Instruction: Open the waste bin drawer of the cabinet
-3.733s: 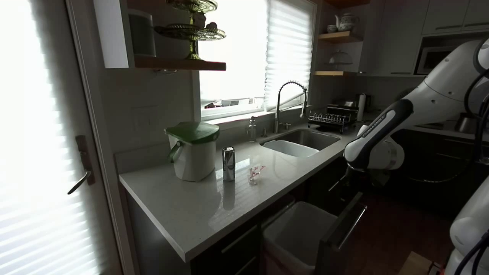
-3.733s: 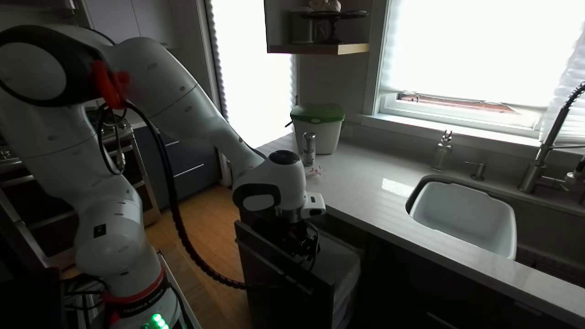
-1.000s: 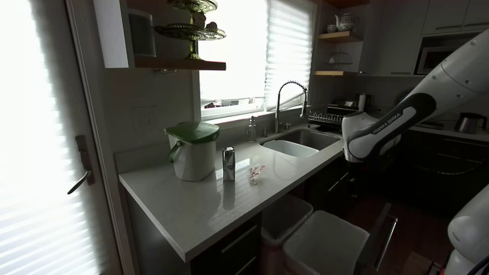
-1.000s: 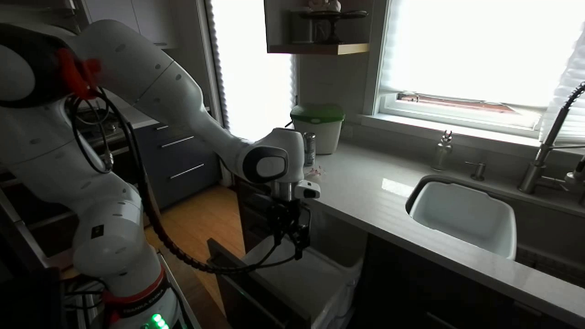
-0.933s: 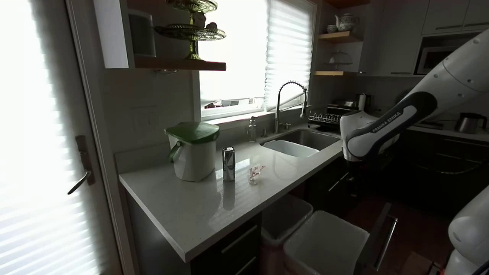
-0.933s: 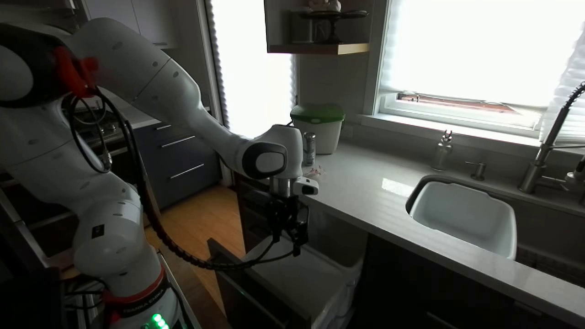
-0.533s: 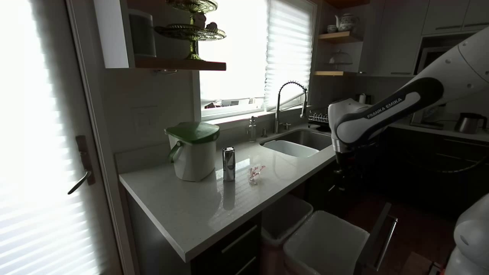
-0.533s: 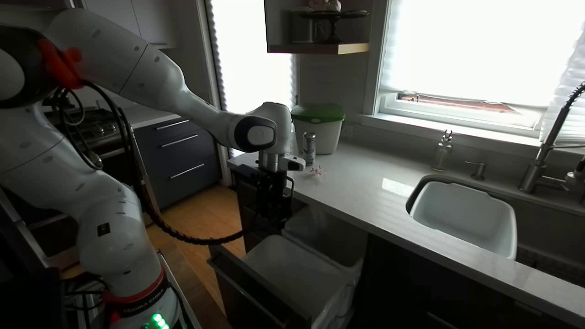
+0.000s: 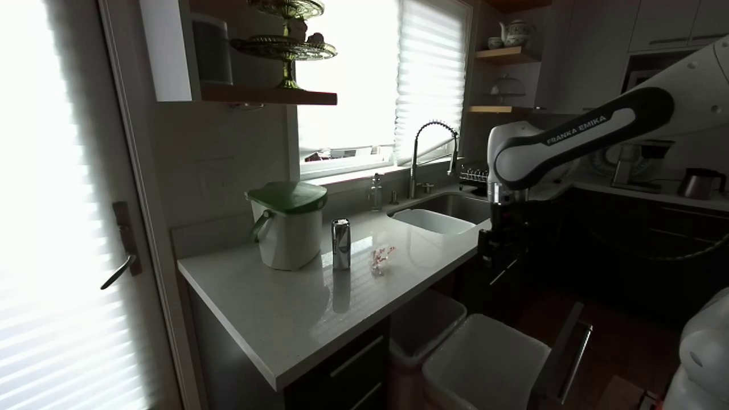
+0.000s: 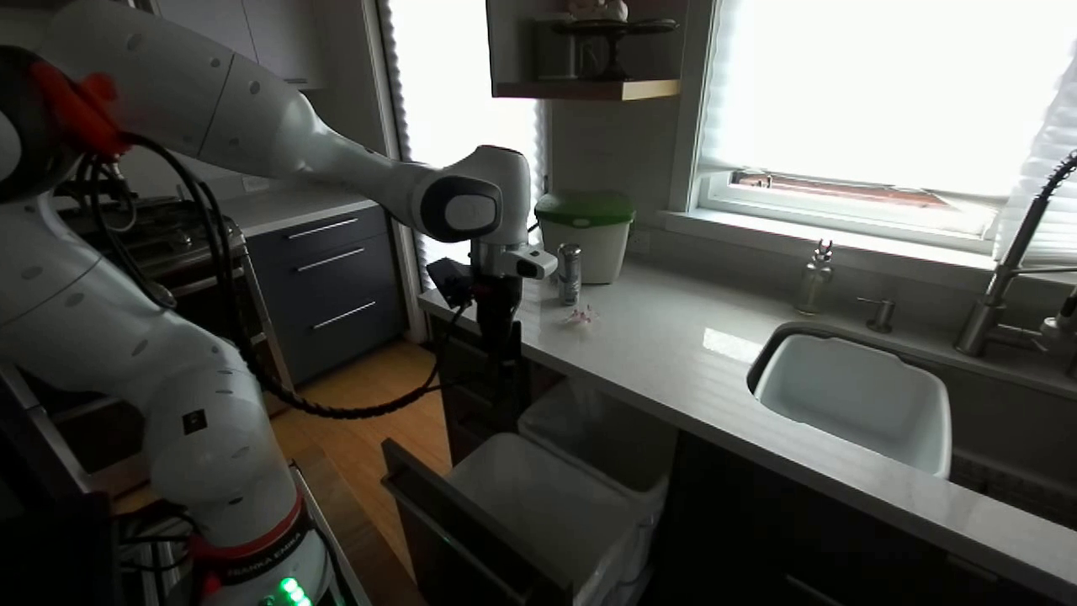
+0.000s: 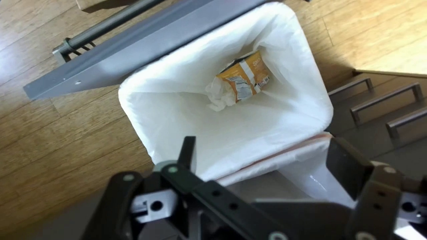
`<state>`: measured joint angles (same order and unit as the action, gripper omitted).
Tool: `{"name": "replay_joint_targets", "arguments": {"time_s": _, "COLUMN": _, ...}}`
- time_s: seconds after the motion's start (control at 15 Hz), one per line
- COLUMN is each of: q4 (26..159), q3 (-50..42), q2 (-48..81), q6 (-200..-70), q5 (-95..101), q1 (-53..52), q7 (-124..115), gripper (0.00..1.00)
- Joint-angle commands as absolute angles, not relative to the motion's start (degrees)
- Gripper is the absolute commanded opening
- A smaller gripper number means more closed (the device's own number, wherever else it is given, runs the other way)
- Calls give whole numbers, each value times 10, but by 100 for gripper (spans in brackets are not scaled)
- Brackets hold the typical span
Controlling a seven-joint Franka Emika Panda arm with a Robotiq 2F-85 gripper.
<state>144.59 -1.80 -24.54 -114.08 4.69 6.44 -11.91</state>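
Note:
The waste bin drawer is pulled out, its dark front panel [image 9: 555, 356] [image 10: 471, 530] well away from the cabinet in both exterior views. The front panel [image 11: 143, 50] and its bar handle [image 11: 110, 25] also show in the wrist view. Behind it sits a white-lined bin [image 9: 484, 353] [image 11: 180, 123] holding an orange box [image 11: 248, 75] and crumpled paper. A second bin [image 9: 427, 319] [image 10: 602, 429] sits nearer the cabinet. My gripper [image 11: 267, 155] points down with fingers wide apart and nothing between them. In an exterior view it [image 10: 505, 370] hangs above the drawer, beside the counter edge, apart from the panel.
The counter [image 9: 296, 324] carries a green-lidded bucket [image 9: 290, 233], a silver can [image 9: 341, 245] and a clear wrapper with red marks [image 9: 380, 259]. A sink with a white basin [image 10: 850, 404] lies further along. Drawers with handles [image 11: 383, 100] are close by.
The drawer came further out between 3.7 and 1.0 seconds ago and has stayed still since. My gripper, earlier low behind the panel, has risen up out of the drawer.

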Motion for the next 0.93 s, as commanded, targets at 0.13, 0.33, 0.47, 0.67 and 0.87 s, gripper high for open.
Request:
{"name": "replay_joint_targets", "arguments": {"time_s": 0.13, "q4": 1449, "q3": -16, "q2": -282, "q6": -1157, "q5": 33, "q1": 69, "q7": -137, "gripper": 100}}
{"name": "replay_joint_targets", "arguments": {"time_s": 0.33, "q4": 1450, "q3": -15, "q2": -292, "q6": -1157, "q5": 33, "q1": 70, "q7": -137, "gripper": 100}}
{"name": "replay_joint_targets", "arguments": {"time_s": 0.47, "q4": 1449, "q3": -15, "q2": -286, "q6": -1157, "q5": 33, "q1": 69, "q7": -137, "gripper": 100}}
{"name": "replay_joint_targets", "arguments": {"time_s": 0.67, "q4": 1449, "q3": -16, "q2": -283, "q6": -1157, "q5": 34, "q1": 69, "q7": -138, "gripper": 100}}
{"name": "replay_joint_targets", "arguments": {"time_s": 0.87, "q4": 1448, "q3": -15, "q2": -283, "q6": -1157, "q5": 34, "q1": 69, "q7": -138, "gripper": 100}}
